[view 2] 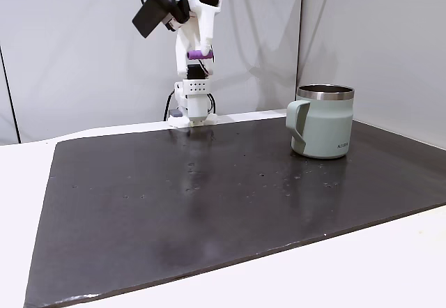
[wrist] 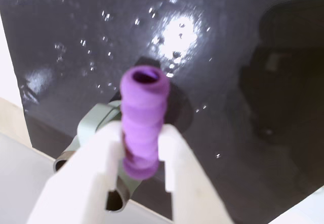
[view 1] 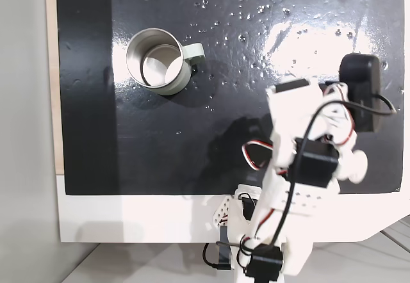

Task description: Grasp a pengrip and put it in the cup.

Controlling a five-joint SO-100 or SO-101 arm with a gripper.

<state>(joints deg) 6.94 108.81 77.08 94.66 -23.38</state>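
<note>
Bench (view 2: 209,203) bearing the cup (view 2: 322,122) near its far right corner; end effector (wrist: 139,153), raised over the mat, clamps the pengrip (wrist: 143,117) between closed fingers, so a shallow pinch could slip before reaching the cup.

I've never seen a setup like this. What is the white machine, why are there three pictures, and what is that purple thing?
The white machine is a small robot arm standing at the edge of a black mat. Three cameras photograph the same moment. One fixed view looks straight down, another looks across the table from the side, and the wrist view rides on the arm itself. On the mat stands a cup, steel inside and pale grey-green outside; seen from above it looks empty. The purple thing is a pengrip, a ribbed rubber tube. The arm's two-fingered hand is holding it, raised well above the mat.
</note>
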